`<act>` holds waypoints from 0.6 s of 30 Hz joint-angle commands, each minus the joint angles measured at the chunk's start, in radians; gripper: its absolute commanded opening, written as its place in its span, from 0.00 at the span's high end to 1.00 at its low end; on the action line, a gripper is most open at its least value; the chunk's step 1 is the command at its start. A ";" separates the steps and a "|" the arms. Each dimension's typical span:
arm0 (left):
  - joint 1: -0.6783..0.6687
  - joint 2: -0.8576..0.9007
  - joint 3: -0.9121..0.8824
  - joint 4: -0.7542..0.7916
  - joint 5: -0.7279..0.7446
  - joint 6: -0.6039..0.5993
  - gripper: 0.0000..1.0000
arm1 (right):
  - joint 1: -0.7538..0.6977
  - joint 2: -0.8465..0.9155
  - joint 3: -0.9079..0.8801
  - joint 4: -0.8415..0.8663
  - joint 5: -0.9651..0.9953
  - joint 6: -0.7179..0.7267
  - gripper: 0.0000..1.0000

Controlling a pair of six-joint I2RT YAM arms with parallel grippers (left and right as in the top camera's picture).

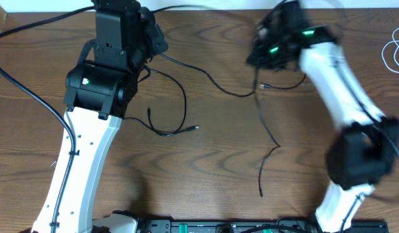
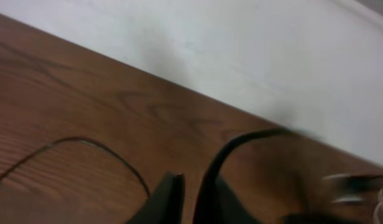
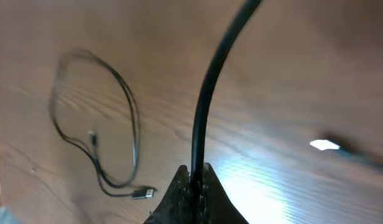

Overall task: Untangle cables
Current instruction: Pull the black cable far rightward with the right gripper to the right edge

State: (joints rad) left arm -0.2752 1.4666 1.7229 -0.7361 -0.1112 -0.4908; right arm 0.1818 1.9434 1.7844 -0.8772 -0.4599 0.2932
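Note:
A thin black cable [image 1: 209,81] runs across the table between my two grippers. My left gripper [image 1: 151,42] is at the back left. In its wrist view the left gripper [image 2: 191,182] stands slightly open, and this black cable [image 2: 241,140] lies against the right finger and arcs away. My right gripper [image 1: 267,52] is at the back, right of the middle. In its wrist view the right gripper [image 3: 196,169] is shut on the black cable [image 3: 207,93], which rises straight from the tips. A looped black cable [image 1: 180,103] with a plug end [image 3: 143,193] lies between the arms. Another black cable [image 1: 272,139] trails toward the front.
A coiled white cable [image 1: 395,55] lies at the far right edge. The table's back edge meets a white wall [image 2: 241,50] just beyond the left gripper. Thick black arm cables [image 1: 31,97] cross the left side. A black rail [image 1: 206,226] lines the front edge.

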 commanded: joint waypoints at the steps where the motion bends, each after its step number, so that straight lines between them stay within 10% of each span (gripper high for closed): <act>1: 0.004 0.017 0.008 -0.012 -0.012 -0.001 0.52 | -0.094 -0.157 0.002 -0.006 -0.003 -0.074 0.99; 7: 0.004 0.025 0.006 -0.016 -0.012 -0.001 0.23 | -0.296 -0.366 0.002 -0.005 -0.002 -0.074 0.99; 18: 0.004 0.026 0.006 -0.018 -0.009 -0.001 0.17 | -0.694 -0.493 0.010 0.074 0.078 -0.126 0.99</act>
State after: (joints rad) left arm -0.2752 1.4841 1.7229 -0.7521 -0.1112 -0.4973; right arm -0.4393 1.4548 1.7847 -0.8158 -0.4435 0.1997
